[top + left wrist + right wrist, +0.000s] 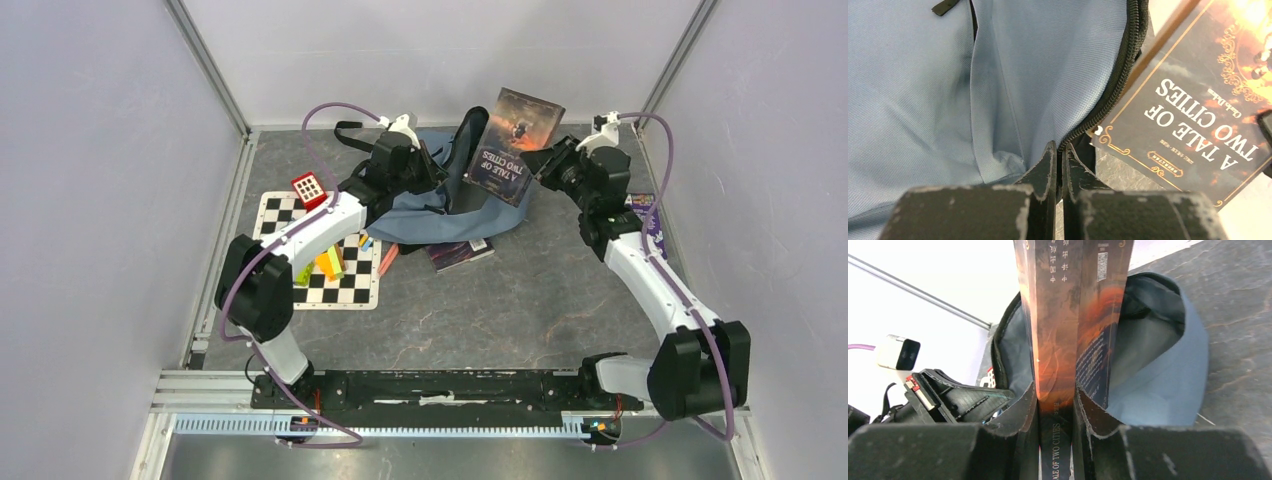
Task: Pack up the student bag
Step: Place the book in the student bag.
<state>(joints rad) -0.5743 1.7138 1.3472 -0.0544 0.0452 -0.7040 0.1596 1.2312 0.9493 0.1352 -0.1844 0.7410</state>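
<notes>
We read "A TALE OF TWO CITIES" in white capitals on the dark cover of the book, upside down from the left wrist; the spine shows "ALE OF TWO CITIES" at its near end; the smaller print we cannot make out.

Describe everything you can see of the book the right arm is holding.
The book is a closed paperback with a dark glossy cover, fiery orange art, a thin gold ornamental border and the white title A Tale of Two Cities. It is held on edge and tilted, clamped across its thickness by the right tool, whose fingers press on both covers at the spine. It hangs over the open mouth of the blue-grey backpack; whether it touches the fabric cannot be told.
</notes>
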